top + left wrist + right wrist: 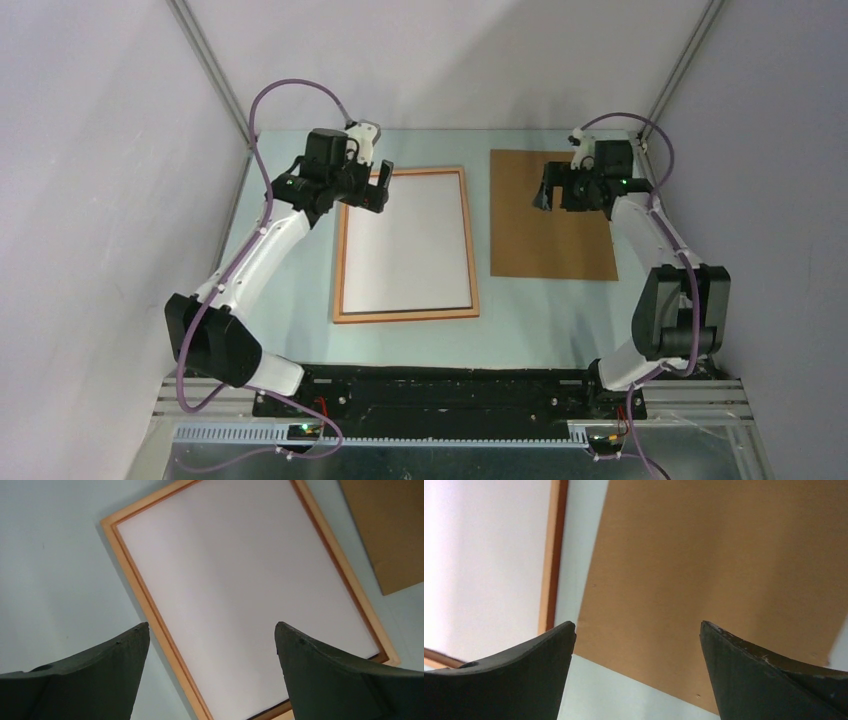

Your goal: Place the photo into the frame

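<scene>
The frame [405, 316], thin orange-brown wood, lies flat in the middle of the table. A white sheet fills it: the photo [408, 245] with its white reverse up, the printed side hidden. My left gripper [380, 190] hangs open over the frame's far left corner, holding nothing. In the left wrist view its fingers straddle the frame's edge [134, 580] and the photo [240, 580], well above them. My right gripper [545, 195] is open and empty above the brown backing board. The right wrist view shows the frame's edge [555, 555] and the photo [484, 565] at the left.
The plain brown backing board [555, 245] lies flat to the right of the frame, a strip of pale table between them; it also shows under the right fingers [704, 570] and at the left wrist view's corner [390, 530]. Grey walls close in on both sides.
</scene>
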You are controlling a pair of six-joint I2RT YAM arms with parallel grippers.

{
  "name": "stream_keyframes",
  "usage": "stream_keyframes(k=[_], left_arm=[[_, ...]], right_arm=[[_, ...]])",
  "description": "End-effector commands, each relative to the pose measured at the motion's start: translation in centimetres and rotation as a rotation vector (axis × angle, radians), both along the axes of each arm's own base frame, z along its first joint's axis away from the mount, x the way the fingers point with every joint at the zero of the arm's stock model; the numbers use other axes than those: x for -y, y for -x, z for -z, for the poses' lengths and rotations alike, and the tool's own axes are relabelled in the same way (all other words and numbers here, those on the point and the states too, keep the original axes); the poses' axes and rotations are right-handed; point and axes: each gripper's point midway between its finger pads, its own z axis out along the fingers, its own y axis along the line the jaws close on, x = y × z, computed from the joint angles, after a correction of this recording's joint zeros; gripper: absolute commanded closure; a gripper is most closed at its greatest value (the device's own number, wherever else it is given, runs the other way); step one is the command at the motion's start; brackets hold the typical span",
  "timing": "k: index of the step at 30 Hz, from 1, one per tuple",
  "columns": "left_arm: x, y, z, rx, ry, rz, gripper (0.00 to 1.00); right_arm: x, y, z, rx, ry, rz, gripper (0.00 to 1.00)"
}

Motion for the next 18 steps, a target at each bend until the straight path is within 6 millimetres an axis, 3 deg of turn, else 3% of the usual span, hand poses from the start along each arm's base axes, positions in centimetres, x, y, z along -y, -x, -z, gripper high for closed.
stream_keyframes(k=[1,5,9,12,18], left_arm=[[2.1,-0.8,-3.5,0.117,0.104,0.085,0.00],[3.9,-1.6,-3.9,0.122,0.125,0.120,0.00],[6.9,-2.7,-4.4,0.132,0.137,0.160,0.00],[9.9,-3.6,-3.2,0.096,0.152,0.189,0.00],[16.0,-5.3,-0.6,-0.004,0.234,0.236,0.00]], right_arm=[[3.7,-0.6,-3.6,0.160,0.060,0.086,0.01],[6.1,-0.1,-4.1,0.180,0.050,0.151,0.01],[8.5,0.4,-4.0,0.170,-0.018,0.219,0.00],[11.0,0.4,-3.5,0.154,-0.061,0.289,0.01],[13.5,0.6,-1.0,0.087,-0.058,0.334,0.01]])
